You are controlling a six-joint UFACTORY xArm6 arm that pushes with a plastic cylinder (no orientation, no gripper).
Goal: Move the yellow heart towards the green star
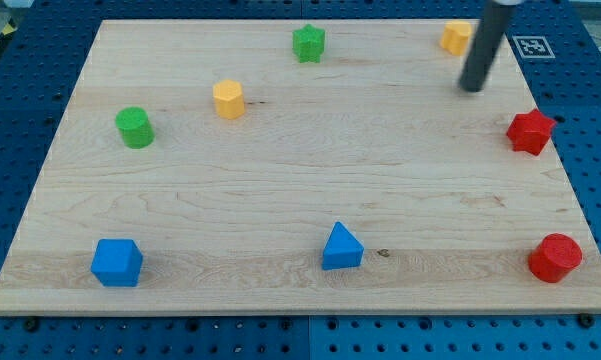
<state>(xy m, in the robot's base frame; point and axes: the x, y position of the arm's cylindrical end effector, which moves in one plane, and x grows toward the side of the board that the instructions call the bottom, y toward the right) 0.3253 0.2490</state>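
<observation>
The yellow heart (455, 37) lies at the view's top right of the wooden board, partly hidden behind my rod. The green star (308, 43) lies near the top edge, left of the heart. My tip (472, 88) rests on the board just below and slightly right of the yellow heart, far right of the green star.
A yellow hexagon (229, 99) and a green cylinder (135, 127) lie at the left. A red star (531, 131) and a red cylinder (555, 258) lie by the right edge. A blue cube (116, 262) and a blue triangle (341, 247) lie near the bottom edge.
</observation>
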